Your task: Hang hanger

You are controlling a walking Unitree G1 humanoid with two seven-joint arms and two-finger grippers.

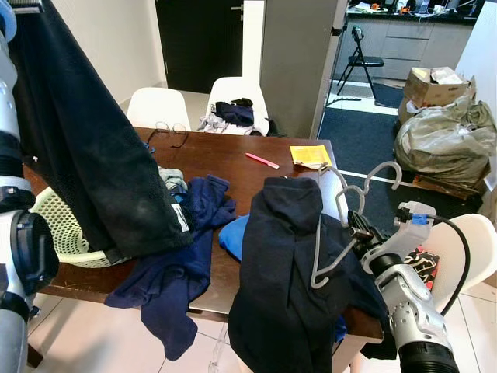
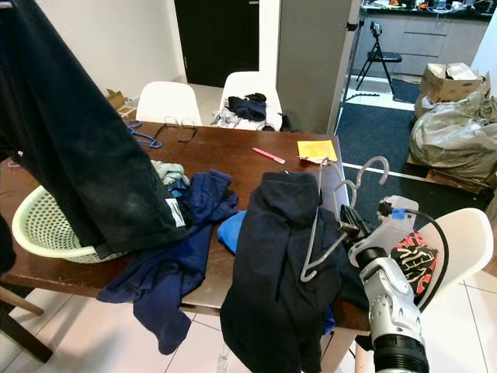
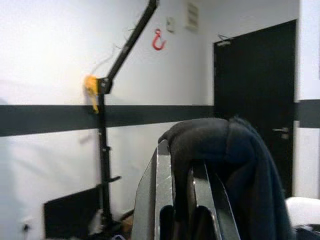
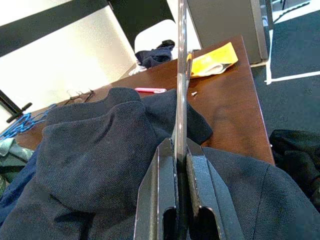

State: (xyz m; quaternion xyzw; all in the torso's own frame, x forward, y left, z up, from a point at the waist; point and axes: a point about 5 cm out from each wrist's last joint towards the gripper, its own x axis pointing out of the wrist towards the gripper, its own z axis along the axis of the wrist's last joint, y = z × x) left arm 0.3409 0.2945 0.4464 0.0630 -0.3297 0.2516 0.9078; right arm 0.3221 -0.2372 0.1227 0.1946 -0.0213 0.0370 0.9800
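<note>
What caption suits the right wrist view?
Right tool shut on a grey hanger above a dark garment on the table.

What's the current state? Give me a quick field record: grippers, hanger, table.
right gripper: shut on grey hanger, held over the table's near right corner
hanger load: none; dark garment lies on the table beneath it, hanging past the table edge
left gripper: raised, shut on black garment
table: blue clothes, green basket, pink pen, yellow paper
</note>
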